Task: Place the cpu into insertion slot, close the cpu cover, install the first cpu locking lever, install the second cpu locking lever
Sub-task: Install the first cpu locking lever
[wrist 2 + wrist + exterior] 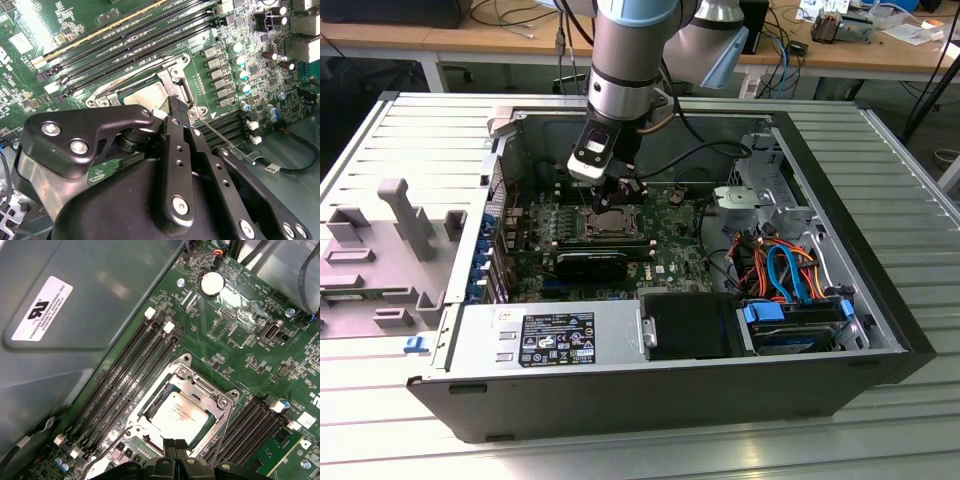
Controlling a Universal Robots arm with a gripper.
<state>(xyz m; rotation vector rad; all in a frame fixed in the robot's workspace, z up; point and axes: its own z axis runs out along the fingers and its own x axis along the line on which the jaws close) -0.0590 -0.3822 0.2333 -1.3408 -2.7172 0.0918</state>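
Sitting cpu (177, 415): under the lowered cpu cover (200, 388)
Gripper (175, 443): fingers pressed together, holding nothing, at the cover's edge

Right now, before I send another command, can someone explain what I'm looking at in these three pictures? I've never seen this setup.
The machine is one robot arm with a claw at its tip, working over an open computer case that lies on a slatted metal table. The exterior view shows the whole scene from off the arm. Both wrist views come from cameras riding on the arm, looking closely at the green motherboard. In the first wrist view the cpu sits in the insertion slot, with the silver cpu cover lying flat around it. The claw is at the socket's edge, fingers pressed together, nothing visibly held; whether it touches I cannot tell. The case also holds a silver power supply and blue and orange cables.
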